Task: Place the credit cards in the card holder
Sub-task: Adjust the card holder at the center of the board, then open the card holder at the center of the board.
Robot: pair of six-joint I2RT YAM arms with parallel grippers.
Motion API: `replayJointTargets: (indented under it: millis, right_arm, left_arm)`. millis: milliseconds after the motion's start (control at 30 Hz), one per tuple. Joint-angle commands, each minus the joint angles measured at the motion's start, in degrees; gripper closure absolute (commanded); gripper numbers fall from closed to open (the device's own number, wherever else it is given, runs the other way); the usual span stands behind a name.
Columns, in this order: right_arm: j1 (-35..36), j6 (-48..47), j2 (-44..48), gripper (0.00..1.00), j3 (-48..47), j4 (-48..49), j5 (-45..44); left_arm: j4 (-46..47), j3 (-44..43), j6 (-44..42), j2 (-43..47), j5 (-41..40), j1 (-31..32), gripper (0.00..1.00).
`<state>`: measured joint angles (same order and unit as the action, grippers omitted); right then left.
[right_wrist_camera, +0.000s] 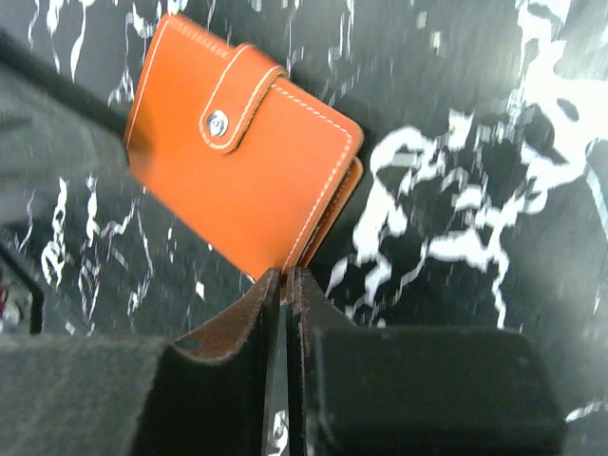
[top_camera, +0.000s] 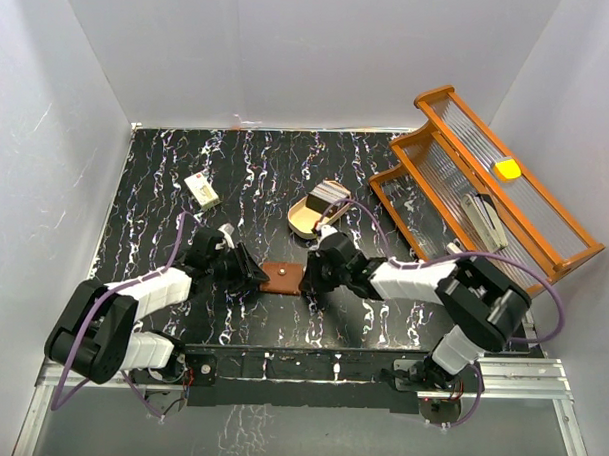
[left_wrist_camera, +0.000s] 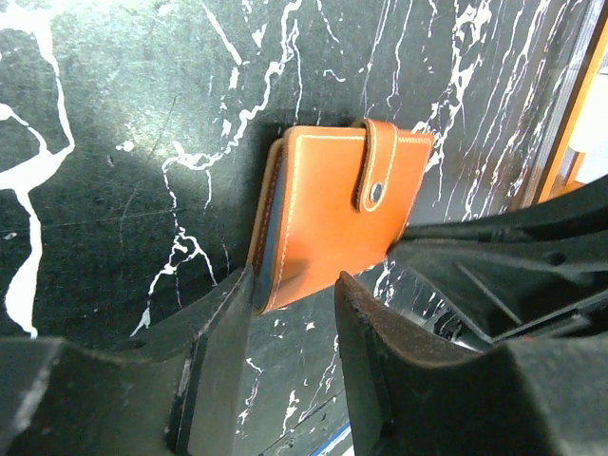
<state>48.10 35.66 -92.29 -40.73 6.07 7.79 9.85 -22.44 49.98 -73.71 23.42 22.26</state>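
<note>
Card holder (top_camera: pixel 281 277) lies snapped closed mid-table (top_camera: pixel 167 163) toward the near edge, long axis left-right between both arms: left gripper (left_wrist_camera: pixel 294 285) jaws parted round its left end, clamp unclear, right gripper (right_wrist_camera: pixel 285 277) pinched together empty at its right corner.

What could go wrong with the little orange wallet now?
1. The card holder is snapped closed, so none of the credit cards lying in the tray can go in yet.
2. The left fingers seem to pinch just one corner, so it might twist or slip out.
3. The right fingers are shut at its opposite corner. Pushing there might slide it instead of opening it.
</note>
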Motion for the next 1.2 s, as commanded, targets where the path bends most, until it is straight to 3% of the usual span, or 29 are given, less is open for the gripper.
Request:
replayJointTargets:
  millis: [0,167,433,567,1167]
  right_arm:
    - [1.1,4.2,6.4,0.95,6.1,1.2,5.0]
    - [4.2,9.0,12.6,0.93,10.7,4.3,7.3]
    - [4.8,1.5,18.1,0.75,0.5,-15.5,-2.6]
    - [4.8,-3.2,15.7,0.72,-5.3,-19.3,-5.5]
    - [5.5,-16.5,0.8,0.64,-14.5,-14.2,-3.8]
  left_arm:
    - [1.0,-2.1,-0.8,-0.2,2.3,0.0,0.63]
    - [1.0,-3.2,-0.6,-0.4,4.2,0.0,0.62]
    - [-7.3,-4.4,-1.5,4.7,2.3,0.0,0.54]
    - [-9.9,-3.2,-1.4,6.6,2.1,0.0,0.54]
    - [-2.3,2.2,6.1,3.2,8.9,0.0,0.56]
